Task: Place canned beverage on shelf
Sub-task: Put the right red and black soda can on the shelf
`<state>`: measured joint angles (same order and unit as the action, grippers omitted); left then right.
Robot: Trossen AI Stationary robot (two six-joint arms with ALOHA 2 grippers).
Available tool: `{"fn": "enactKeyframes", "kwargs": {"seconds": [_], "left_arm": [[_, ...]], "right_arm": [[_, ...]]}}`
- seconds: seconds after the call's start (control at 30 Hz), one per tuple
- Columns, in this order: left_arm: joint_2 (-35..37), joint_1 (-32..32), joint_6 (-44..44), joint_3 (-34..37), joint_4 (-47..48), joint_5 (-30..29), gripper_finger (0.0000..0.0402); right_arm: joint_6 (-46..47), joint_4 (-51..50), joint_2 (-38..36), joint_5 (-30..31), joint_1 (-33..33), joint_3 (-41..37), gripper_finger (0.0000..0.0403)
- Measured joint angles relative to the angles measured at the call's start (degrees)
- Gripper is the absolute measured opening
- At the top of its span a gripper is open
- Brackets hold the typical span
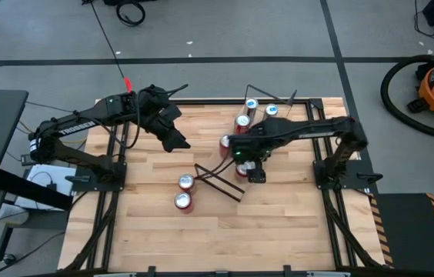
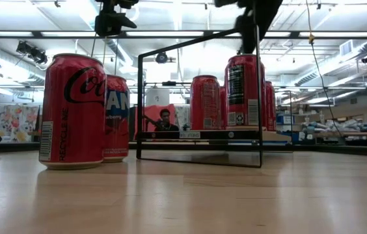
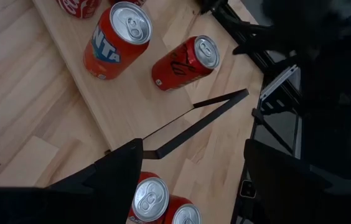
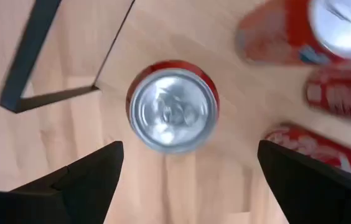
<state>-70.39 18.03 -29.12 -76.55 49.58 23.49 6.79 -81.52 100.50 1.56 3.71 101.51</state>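
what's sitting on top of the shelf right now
Red cans stand on the shelf: the nearest one sits directly under the open right gripper, others behind. How many stand there in all cannot be counted; cans overlap.

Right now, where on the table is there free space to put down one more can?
The near half of the tabletop, below the two loose cans, is bare. The strip left of those cans is also free. It is crowded around the shelf, where several cans stand and the open right gripper hangs over one.
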Motion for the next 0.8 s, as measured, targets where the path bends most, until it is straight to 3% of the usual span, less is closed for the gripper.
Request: {"fn": "enactKeyframes", "kwargs": {"seconds": [0.13,0.3,0.43,0.8], "left_arm": [[0.0,0.0,0.0,0.0,0.0,0.0,0.0290],[0.0,0.0,0.2,0.0,0.0,0.0,0.0290],[0.0,0.0,-0.1,0.0,0.0,0.0,0.0290],[0.0,0.0,-1.8,0.0,0.0,0.0,0.0290]], "right_arm": [[10.8,5.5,-6.4,3.3,2.0,-6.8,0.0382],[27.9,19.7,-13.8,8.8,5.8,-19.6,0.0382],[38.7,27.1,-16.4,14.1,8.4,-26.2,0.0382],[42.7,29.7,-13.0,23.1,12.2,-28.5,0.0387]]}}
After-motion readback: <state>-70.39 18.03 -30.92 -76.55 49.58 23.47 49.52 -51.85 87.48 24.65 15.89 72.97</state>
